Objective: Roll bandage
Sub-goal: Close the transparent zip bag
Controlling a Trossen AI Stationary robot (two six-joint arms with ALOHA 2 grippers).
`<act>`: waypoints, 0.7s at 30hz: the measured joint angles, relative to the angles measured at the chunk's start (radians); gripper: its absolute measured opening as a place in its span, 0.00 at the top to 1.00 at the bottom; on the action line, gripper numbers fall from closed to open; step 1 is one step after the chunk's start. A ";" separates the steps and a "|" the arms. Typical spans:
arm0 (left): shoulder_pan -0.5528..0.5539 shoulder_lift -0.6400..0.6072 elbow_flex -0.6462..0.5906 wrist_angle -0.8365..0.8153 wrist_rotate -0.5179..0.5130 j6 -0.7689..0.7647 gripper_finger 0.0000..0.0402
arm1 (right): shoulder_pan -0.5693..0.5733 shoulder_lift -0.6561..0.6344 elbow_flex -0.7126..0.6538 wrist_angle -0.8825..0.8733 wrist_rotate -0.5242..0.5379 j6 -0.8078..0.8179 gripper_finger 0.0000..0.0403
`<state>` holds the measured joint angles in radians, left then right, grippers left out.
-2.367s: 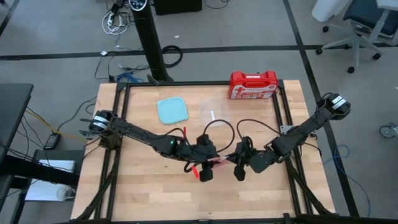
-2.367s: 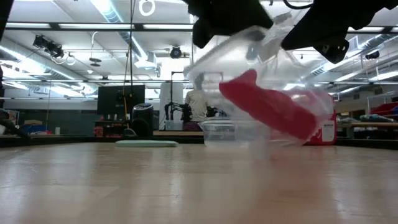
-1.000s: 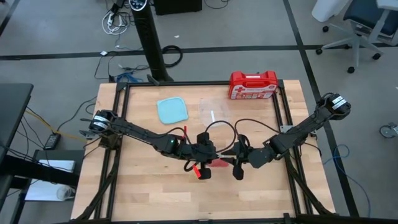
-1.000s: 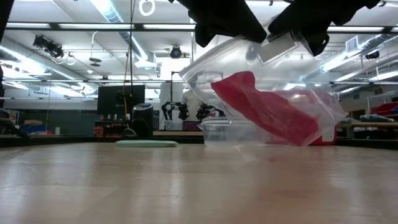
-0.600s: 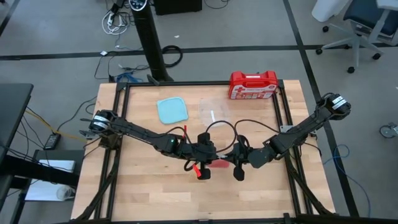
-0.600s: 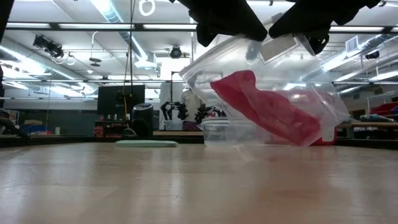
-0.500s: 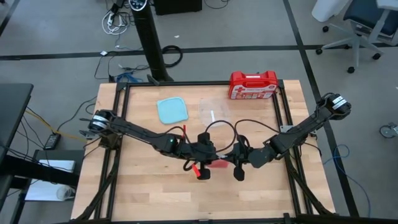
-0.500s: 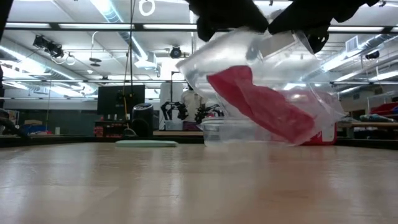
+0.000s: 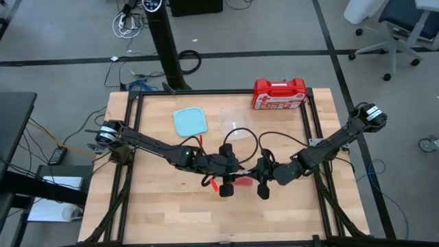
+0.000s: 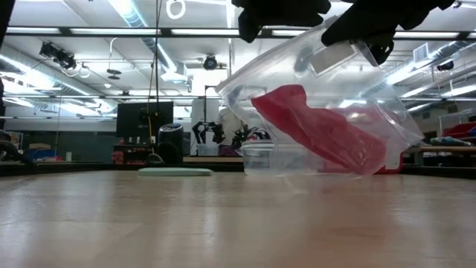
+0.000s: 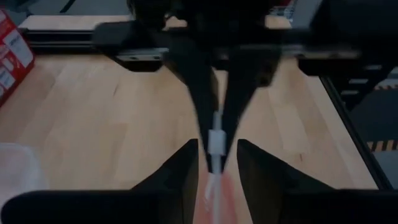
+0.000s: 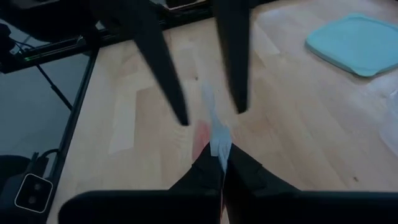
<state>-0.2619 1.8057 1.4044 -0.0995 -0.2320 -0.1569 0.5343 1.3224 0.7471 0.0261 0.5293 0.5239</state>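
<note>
A clear plastic bag (image 10: 320,112) with the bright red bandage (image 10: 320,130) inside hangs over the middle of the table. The bandage also shows in the high view (image 9: 241,182). My right gripper (image 9: 263,186) is shut on the bag's upper edge. My left gripper (image 9: 226,186) is open just left of it. In the left wrist view (image 11: 214,163) its fingers stand on either side of the bag's edge (image 11: 214,144) with a gap on each side. My right gripper pinches the bag's upper edge (image 12: 217,140) between its two fingers (image 12: 239,168). It comes slanting down from the table's right side. The bag hangs below the fingers, tilted, its upper edge rising to the right, lifted clear of the table, with the bandage lying slantwise inside.
A pale blue square lid (image 9: 190,121) lies at the far left and a clear container (image 9: 236,122) stands beside it. The red first-aid case (image 9: 279,93) lies at the far edge. Bare wood lies toward the near edge (image 9: 226,219).
In the low view my left gripper has drawn up and no longer overlaps the bag's upper edge. The bag has swung slightly and its upper edge now slants down to the left from my right gripper. It stays clear of the table.
</note>
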 joint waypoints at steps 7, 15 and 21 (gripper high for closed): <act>0.012 0.004 0.000 0.015 0.010 -0.005 0.74 | -0.001 0.000 0.000 0.002 0.000 -0.004 1.00; 0.025 0.034 0.000 0.051 0.054 -0.017 0.75 | -0.001 0.000 -0.002 0.006 0.000 -0.021 1.00; 0.026 0.034 0.000 0.052 0.054 -0.005 0.77 | -0.001 0.000 -0.002 0.012 0.000 -0.023 1.00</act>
<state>-0.2356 1.8400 1.4048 -0.0471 -0.1777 -0.1618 0.5335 1.3228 0.7456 0.0377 0.5293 0.5009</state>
